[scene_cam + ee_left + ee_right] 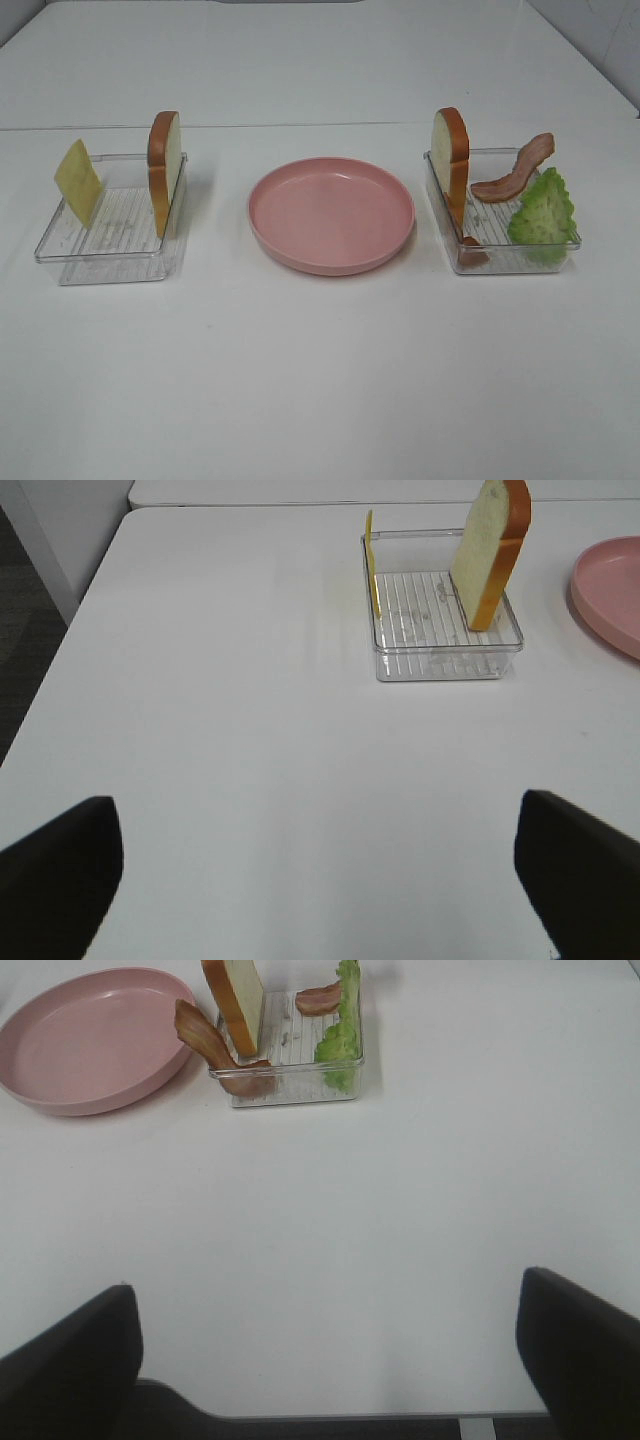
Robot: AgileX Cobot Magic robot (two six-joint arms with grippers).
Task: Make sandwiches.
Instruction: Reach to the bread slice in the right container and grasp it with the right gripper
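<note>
- Pink plate (pixel 331 215) sits empty, presumably the assembly spot; no sandwiches exist yet.
- Left of the plate, a clear tray (pixel 110 240) props cheese (pixel 77 182) and a bread slice (pixel 165 170) upright, likely for easy pinching.
- Right of the plate, a second tray (pixel 515 262) holds another bread slice (pixel 451 160), bacon (pixel 515 172) and lettuce (pixel 542 215).
- Left gripper (pixel 315 815) and right gripper (pixel 325 1290) hang spread wide, empty, over roomy table (pixel 320 400).

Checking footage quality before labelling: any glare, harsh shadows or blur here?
High view: soft even light, faint shadows, mild sheen on the pink plate. Left wrist view: tray sharp, left gripper dark and soft-edged. Right wrist view: likewise for the right gripper; table bright, no glare.
</note>
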